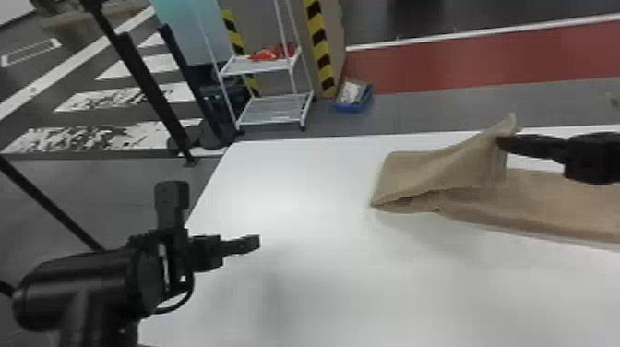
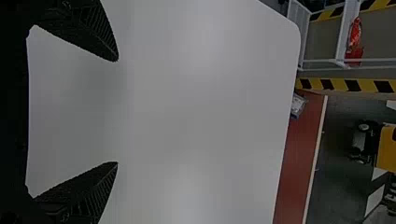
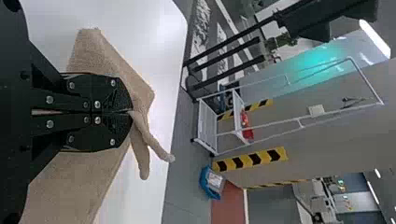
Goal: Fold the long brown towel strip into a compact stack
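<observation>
The brown towel (image 1: 544, 203) lies along the right part of the white table, its left end doubled over and a portion lifted to a peak. My right gripper (image 1: 503, 142) holds that raised portion above the rest of the strip. In the right wrist view the right gripper (image 3: 130, 112) is shut on the towel (image 3: 100, 53), with two folds of cloth sticking out past its fingertips. My left gripper (image 1: 258, 242) is over the table's left side, away from the towel. In the left wrist view the left gripper (image 2: 116, 112) stands open, nothing between its fingers.
The white table (image 1: 295, 184) extends under both arms, its left edge beside the left arm. Beyond its far edge stand a wire shelf cart (image 1: 277, 108) and a blue bin (image 1: 353, 106) on the floor.
</observation>
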Controlling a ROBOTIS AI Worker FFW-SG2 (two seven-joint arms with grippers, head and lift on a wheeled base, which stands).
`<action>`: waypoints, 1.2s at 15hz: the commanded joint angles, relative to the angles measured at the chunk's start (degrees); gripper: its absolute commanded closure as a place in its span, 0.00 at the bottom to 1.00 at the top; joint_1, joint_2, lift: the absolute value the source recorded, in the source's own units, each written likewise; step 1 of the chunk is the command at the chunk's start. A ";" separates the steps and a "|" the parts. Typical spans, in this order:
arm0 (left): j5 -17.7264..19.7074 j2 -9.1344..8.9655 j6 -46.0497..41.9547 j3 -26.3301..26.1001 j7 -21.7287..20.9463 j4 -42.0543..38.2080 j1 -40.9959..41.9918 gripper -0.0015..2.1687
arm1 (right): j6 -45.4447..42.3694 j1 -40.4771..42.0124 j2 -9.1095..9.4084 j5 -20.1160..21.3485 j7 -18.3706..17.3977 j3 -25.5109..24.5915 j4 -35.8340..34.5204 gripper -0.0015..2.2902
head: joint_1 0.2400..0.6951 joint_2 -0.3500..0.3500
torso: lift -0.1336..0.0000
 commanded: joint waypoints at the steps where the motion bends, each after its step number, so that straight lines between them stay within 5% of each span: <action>1: -0.21 -0.35 -0.08 -0.34 0.01 0.07 0.07 0.04 | -1.71 0.51 0.05 0.36 0.00 -1.57 2.55 0.54 | 1.00 0.94 | 0.08; 5: -1.35 -0.87 -0.08 -1.57 0.01 0.33 0.07 0.04 | -6.98 -2.22 0.05 0.18 0.17 -5.52 10.72 0.54 | 1.00 0.88 | 0.08; 9: -2.05 -0.87 -0.08 -1.83 0.01 0.60 0.16 0.04 | 2.68 -3.54 0.05 -3.60 2.63 -10.09 8.88 0.54 | 1.00 0.84 | 0.08; 14: -4.07 -1.49 -0.08 -3.68 0.01 1.21 -0.19 0.04 | -1.89 -0.81 0.00 -4.56 2.55 -12.47 11.69 0.54 | 1.00 0.83 | 0.08; 18: -5.48 -2.54 0.44 -4.73 -0.08 1.21 -0.28 0.04 | 4.62 -4.50 -2.46 -5.62 3.34 -15.98 9.85 0.54 | 1.00 0.76 | 0.08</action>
